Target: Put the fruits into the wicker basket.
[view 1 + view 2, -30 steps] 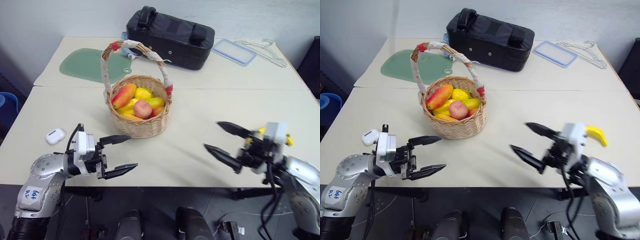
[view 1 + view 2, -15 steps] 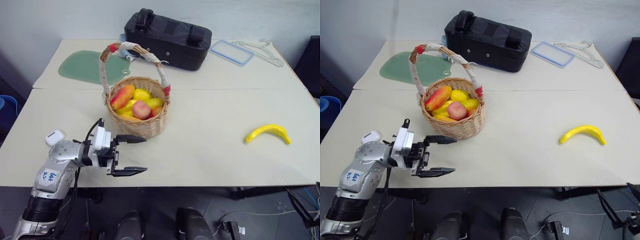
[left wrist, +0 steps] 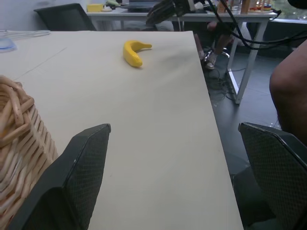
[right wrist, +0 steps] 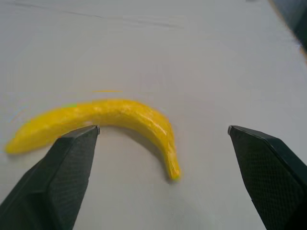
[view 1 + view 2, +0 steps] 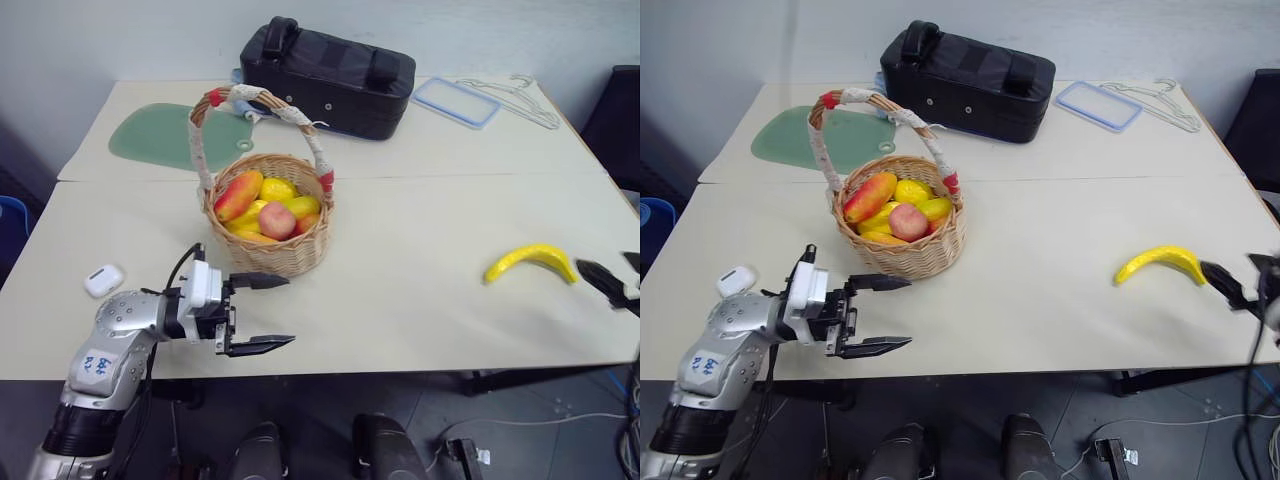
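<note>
The wicker basket point(image 5: 268, 250) stands left of the table's middle, holding the pinkish-red peach point(image 5: 277, 220) among several yellow and orange fruits. The yellow banana point(image 5: 530, 262) lies alone on the table at the right. My right gripper point(image 5: 615, 275) is open at the table's right edge, just beyond the banana's end. In the right wrist view the banana point(image 4: 100, 122) lies close in front of the spread fingers point(image 4: 62, 172), untouched. My left gripper point(image 5: 258, 312) is open and empty near the front edge, just in front of the basket, pointing right.
A black bag point(image 5: 325, 75) stands behind the basket. A green mat point(image 5: 160, 135) lies at the back left. A clear lid point(image 5: 456, 101) and wire hangers point(image 5: 520, 95) lie at the back right. A small white case point(image 5: 103, 280) lies at the left.
My right arm swung from the front middle out to the right, dropped out of sight, and its open fingers now sit beside the banana. The left gripper stays put, open.
</note>
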Motion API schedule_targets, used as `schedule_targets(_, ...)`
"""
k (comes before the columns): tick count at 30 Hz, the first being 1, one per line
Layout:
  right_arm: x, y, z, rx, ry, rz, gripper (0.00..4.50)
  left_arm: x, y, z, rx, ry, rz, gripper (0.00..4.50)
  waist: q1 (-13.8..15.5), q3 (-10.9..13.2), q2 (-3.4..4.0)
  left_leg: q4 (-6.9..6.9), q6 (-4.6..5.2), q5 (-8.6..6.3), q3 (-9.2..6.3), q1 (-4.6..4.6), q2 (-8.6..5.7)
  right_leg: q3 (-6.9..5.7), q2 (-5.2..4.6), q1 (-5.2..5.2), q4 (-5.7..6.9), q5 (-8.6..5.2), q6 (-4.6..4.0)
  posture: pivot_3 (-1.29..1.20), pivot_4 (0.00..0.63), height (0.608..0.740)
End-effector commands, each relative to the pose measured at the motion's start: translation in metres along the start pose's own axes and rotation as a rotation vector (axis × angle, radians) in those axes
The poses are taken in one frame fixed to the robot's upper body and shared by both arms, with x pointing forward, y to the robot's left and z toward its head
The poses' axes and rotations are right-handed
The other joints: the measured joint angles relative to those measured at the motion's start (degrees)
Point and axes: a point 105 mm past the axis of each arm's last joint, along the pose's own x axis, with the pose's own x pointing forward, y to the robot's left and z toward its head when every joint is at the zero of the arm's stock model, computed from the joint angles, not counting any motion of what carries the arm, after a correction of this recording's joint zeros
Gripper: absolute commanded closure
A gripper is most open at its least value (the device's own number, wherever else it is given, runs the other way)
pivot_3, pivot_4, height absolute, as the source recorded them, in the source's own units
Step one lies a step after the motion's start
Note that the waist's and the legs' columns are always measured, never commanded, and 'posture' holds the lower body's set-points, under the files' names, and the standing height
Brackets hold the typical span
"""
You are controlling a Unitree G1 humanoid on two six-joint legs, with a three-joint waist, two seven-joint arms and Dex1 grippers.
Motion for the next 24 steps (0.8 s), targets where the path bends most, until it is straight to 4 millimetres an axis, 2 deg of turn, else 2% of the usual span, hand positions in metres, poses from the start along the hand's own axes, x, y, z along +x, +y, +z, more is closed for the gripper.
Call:
schedule_targets(1, 0.015, 0.009, 0.003, 0.152, 0.196, -0.119, 0.06, -0.002, -0.003, 0.009, 0.049, -0.006, 0.032, 0.0, 0.08, 0.0, 0.0, 0.0, 0.0, 0.0, -0.01, -0.06, 0.0, -0.02, 0.01, -0.04, -0.01, 0.0, 0.0, 0.0, 0.15, 0.74)
schedule_targets(3, 0.024, 0.016, 0.01, 0.211, 0.225, -0.155, 0.06, -0.003, -0.005, 0.009, 0.046, -0.005, 0.044, 0.0, 0.29, 0.0, 0.0, 0.07, 0.0, 0.0, 0.0, -0.16, -0.02, -0.02, -0.05, -0.1, -0.03, 0.0, 0.0, 0.0, 0.15, 0.74)
schedule_targets(4, 0.03, 0.027, 0.013, 0.255, 0.233, -0.121, 0.06, -0.004, -0.007, 0.009, 0.041, -0.004, 0.051, 0.0, 0.49, 0.0, 0.0, 0.09, 0.01, 0.0, 0.0, -0.22, -0.06, -0.03, -0.08, -0.13, -0.03, 0.0, 0.0, 0.0, 0.15, 0.74)
schedule_targets(6, 0.037, 0.039, 0.008, 0.296, 0.279, -0.105, 0.06, -0.004, -0.01, 0.008, 0.035, -0.001, 0.057, 0.0, 0.89, 0.0, 0.0, 0.09, 0.04, -0.02, 0.04, -0.29, -0.06, -0.06, -0.07, -0.14, -0.1, 0.0, 0.01, 0.0, 0.15, 0.74)
schedule_targets(11, 0.048, 0.038, -0.012, 0.271, 0.373, -0.204, 0.06, -0.005, -0.009, 0.009, 0.046, 0.007, 0.062, 0.0, 1.64, -0.06, -0.1, 0.13, 0.06, -0.03, 0.42, -0.39, -0.07, -0.12, -0.06, -0.16, -0.17, 0.01, 0.02, 0.0, 0.15, 0.74)
schedule_targets(16, 0.057, 0.052, -0.022, 0.287, 0.427, -0.175, 0.06, -0.007, -0.007, 0.011, 0.053, 0.016, 0.072, 0.0, 1.38, -0.29, -0.48, 0.2, 0.1, -0.05, 0.48, -0.27, -0.05, -0.08, -0.06, -0.05, -0.14, 0.08, 0.08, 0.0, 0.15, 0.74)
schedule_targets(19, 0.054, 0.055, -0.025, 0.28, 0.448, -0.18, 0.06, -0.007, -0.006, 0.013, 0.064, 0.016, 0.075, 0.0, 1.34, -0.33, -0.55, 0.2, 0.09, -0.05, 0.48, -0.27, -0.04, -0.07, -0.06, -0.05, -0.14, 0.08, 0.08, 0.0, 0.15, 0.74)
schedule_targets(24, 0.037, 0.059, -0.016, 0.28, 0.419, -0.186, 0.06, -0.012, -0.005, 0.014, 0.066, 0.023, 0.098, 0.0, 1.36, -0.33, -0.54, 0.13, 0.09, -0.05, 0.47, -0.29, -0.02, -0.09, -0.04, -0.08, -0.15, 0.08, 0.08, 0.0, 0.15, 0.74)
